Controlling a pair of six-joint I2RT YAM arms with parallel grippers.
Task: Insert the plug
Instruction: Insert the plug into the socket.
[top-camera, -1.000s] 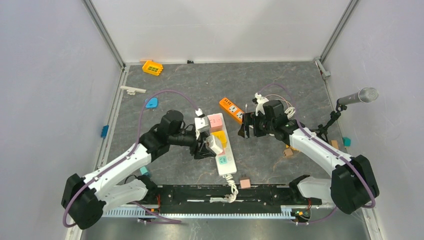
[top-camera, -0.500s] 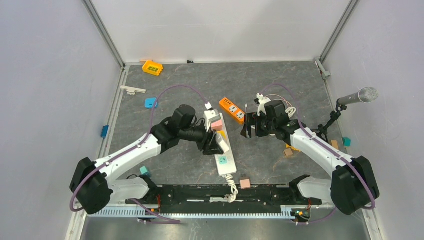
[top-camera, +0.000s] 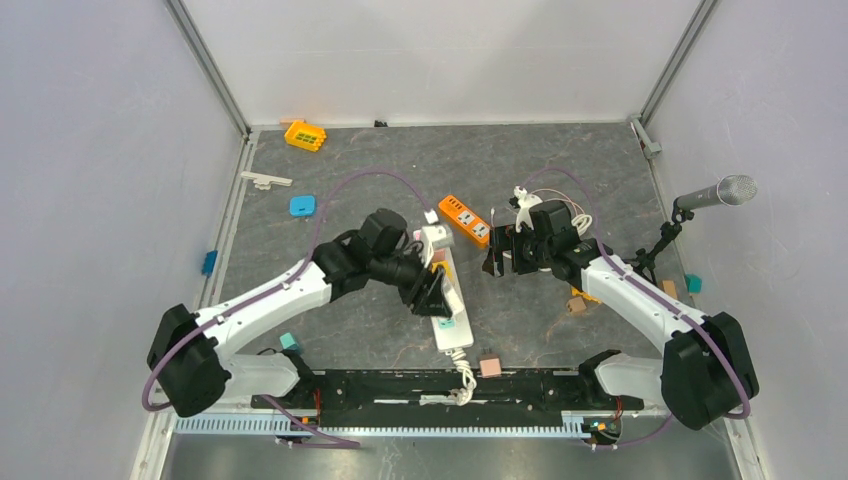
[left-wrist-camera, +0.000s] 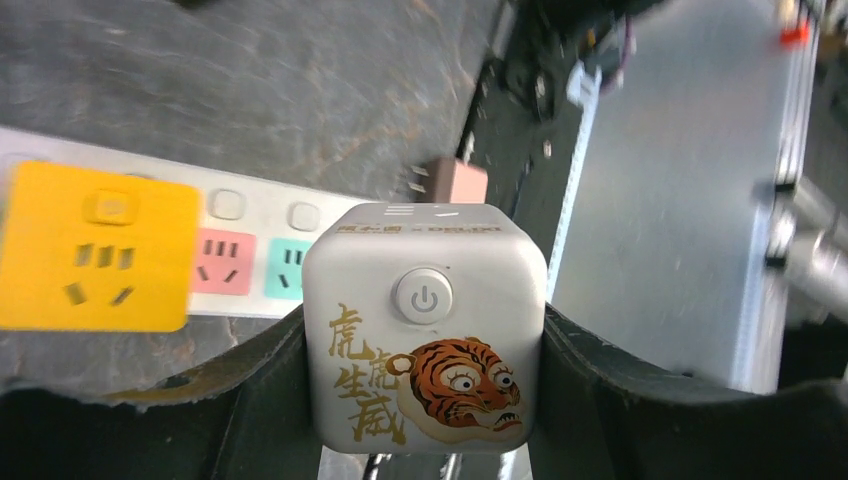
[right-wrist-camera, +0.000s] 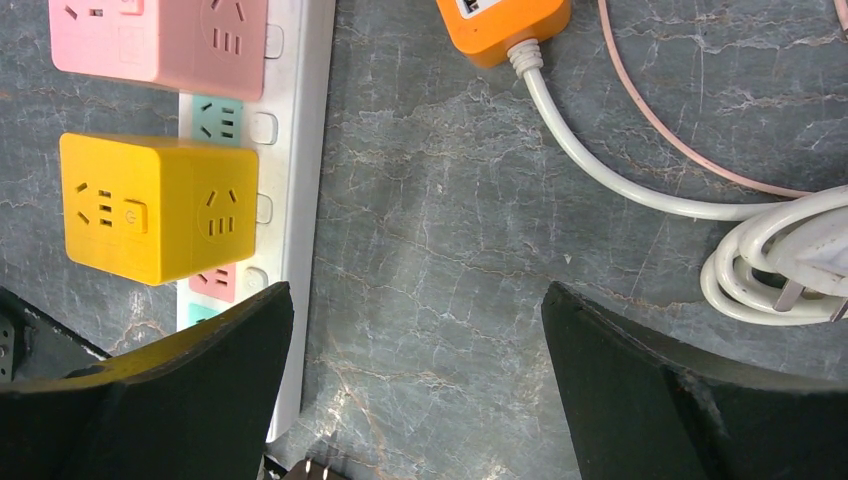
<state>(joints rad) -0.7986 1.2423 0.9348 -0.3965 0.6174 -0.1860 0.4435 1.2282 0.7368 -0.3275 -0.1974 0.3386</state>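
1. Two arms reach over the grey table. The left gripper is over the white power strip, and the right gripper hangs just to the strip's right.
2. The left gripper's jaws are clamped on the white cube plug, one dark finger pressed against each side face.
3. The plug is about as wide as it is tall, so it has no clear long axis. Its face with the round power button and the tiger print looks straight back at the wrist camera. Its prongs are hidden on the far side.
4. The plug sits above the near half of the strip, just past the teal socket in the wrist view. It does not touch the strip.
5. The strip's long axis runs from the near edge toward the back wall, leaning slightly left at the far end, with its cord leaving the near end.
6. A yellow cube and a pink cube already stand in the strip, the pink one farther along.
7. The right gripper's jaws are spread wide over bare table with nothing between them.
8. An orange strip lies beyond it, and its white cable is coiled to the right.
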